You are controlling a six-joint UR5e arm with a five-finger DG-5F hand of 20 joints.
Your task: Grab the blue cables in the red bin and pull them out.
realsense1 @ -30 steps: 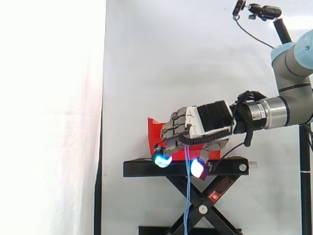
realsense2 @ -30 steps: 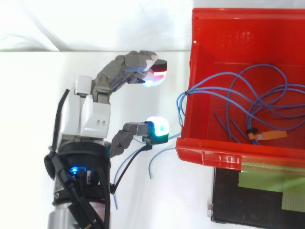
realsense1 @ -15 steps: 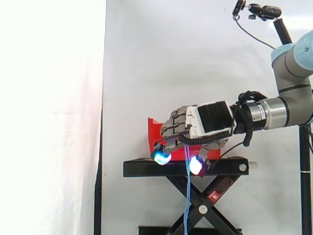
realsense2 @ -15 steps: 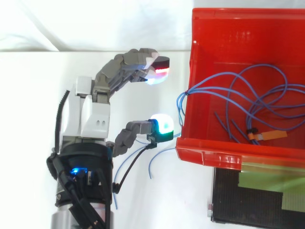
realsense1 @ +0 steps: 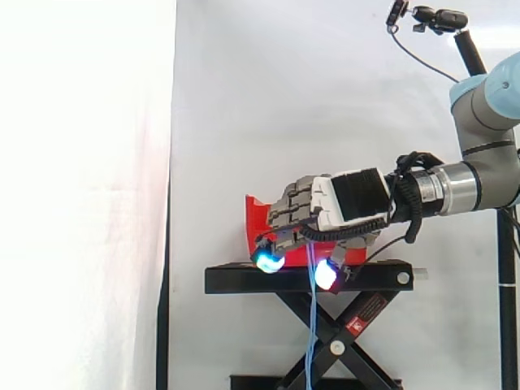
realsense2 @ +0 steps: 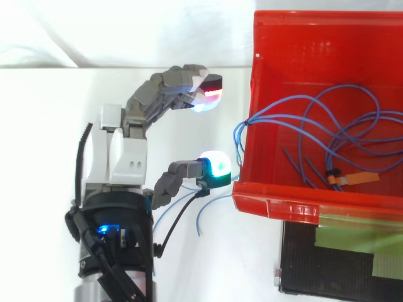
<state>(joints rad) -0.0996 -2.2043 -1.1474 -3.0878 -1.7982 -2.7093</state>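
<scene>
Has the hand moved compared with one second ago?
Yes, slightly: in the top view the hand has edged right, its thumb pad now closer to the red bin.

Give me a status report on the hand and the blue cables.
Hand open beside the red plastic bin, holding nothing. Thin blue cables mostly inside, some draped over its wall. Nothing in the way.

The cables lie in the bin, trailing over its wall beside the hand
</scene>
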